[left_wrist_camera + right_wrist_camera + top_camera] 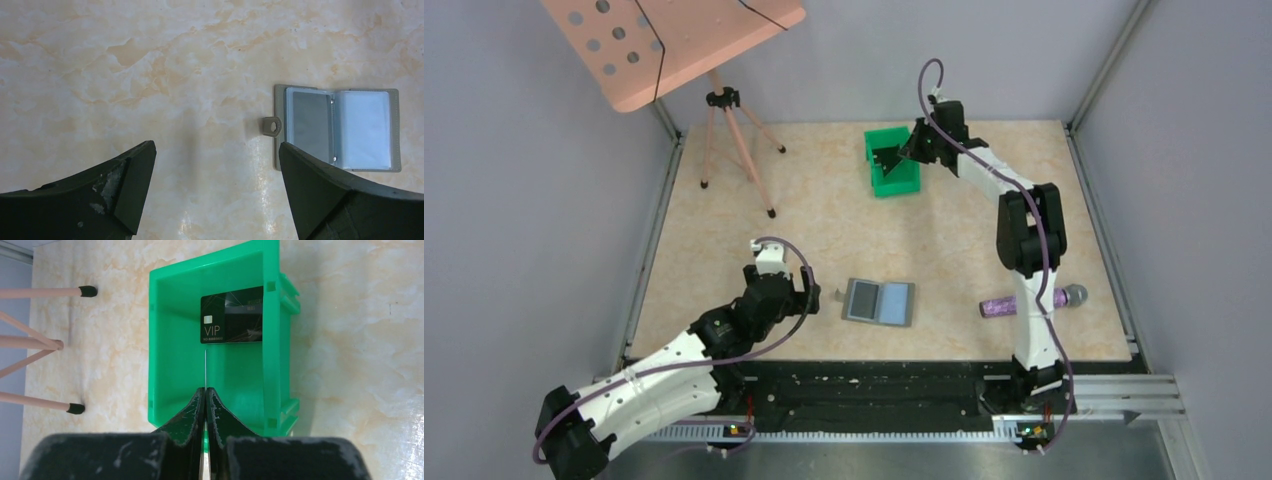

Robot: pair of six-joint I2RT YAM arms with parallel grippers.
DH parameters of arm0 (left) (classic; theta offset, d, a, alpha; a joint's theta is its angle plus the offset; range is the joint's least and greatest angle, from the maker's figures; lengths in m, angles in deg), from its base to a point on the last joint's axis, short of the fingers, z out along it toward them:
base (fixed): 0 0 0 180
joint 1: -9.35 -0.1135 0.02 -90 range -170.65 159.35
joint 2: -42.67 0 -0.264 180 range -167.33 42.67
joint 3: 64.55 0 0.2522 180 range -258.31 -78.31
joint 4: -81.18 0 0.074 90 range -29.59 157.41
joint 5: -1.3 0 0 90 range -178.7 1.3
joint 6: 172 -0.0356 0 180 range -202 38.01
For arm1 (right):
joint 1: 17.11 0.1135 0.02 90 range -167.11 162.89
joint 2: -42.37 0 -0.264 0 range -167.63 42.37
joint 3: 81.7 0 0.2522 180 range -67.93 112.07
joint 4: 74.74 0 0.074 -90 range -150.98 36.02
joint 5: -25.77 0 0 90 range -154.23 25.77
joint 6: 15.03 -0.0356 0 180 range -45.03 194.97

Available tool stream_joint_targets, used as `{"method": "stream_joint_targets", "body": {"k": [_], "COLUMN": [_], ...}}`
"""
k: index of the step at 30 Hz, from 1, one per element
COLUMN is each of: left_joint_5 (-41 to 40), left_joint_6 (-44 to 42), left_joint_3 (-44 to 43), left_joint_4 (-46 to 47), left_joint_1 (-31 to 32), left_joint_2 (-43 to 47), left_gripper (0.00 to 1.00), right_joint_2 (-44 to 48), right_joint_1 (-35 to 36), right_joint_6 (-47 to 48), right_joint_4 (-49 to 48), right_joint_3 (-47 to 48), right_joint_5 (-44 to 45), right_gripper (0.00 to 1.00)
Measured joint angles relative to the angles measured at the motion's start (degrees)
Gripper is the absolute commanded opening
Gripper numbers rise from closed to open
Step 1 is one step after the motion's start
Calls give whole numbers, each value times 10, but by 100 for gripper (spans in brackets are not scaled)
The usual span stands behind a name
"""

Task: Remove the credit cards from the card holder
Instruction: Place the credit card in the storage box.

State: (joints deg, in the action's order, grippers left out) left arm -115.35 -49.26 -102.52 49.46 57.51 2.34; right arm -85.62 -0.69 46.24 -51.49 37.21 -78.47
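Note:
The card holder (879,301) lies open and flat on the table, grey with clear sleeves; in the left wrist view (340,130) its left sleeve looks dark grey, its right one pale blue, and a snap tab sticks out left. My left gripper (812,298) is open and empty just left of it (216,145). My right gripper (889,158) is over the green bin (902,185), shut (205,388) on a thin card seen edge-on (205,367). A black VIP card (231,315) lies inside the bin (160,340).
A purple cylinder (1001,306) with a grey head lies by the right arm's base. A pink tripod (724,130) holding a perforated pink board (664,40) stands at the back left; its feet (87,290) are near the bin. Walls surround the table.

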Motion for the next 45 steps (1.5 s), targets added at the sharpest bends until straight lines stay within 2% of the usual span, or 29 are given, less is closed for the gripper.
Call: {"method": "stream_joint_targets", "body": {"k": [7, 16, 27, 37, 42, 45], "left_joint_5": [0, 0, 0, 0, 0, 0], "left_joint_6": [1, 1, 1, 1, 1, 1], "left_joint_3": [0, 0, 0, 0, 0, 0], "left_joint_4": [11, 12, 12, 12, 10, 7], "left_joint_1": [0, 0, 0, 0, 0, 0], "left_joint_2": [0, 1, 1, 1, 1, 1], "left_gripper": [99, 99, 99, 99, 99, 99], "right_joint_2": [-9, -76, -113, -140, -143, -143], "right_joint_1": [0, 0, 0, 0, -1, -1], "right_joint_6": [-5, -16, -36, -50, -50, -50], "right_joint_4": [-4, 2, 3, -2, -2, -2], "right_joint_3": [28, 101, 151, 161, 161, 162], "right_joint_5": [3, 0, -9, -17, -14, -12], "right_gripper": [0, 0, 0, 0, 6, 18]}}
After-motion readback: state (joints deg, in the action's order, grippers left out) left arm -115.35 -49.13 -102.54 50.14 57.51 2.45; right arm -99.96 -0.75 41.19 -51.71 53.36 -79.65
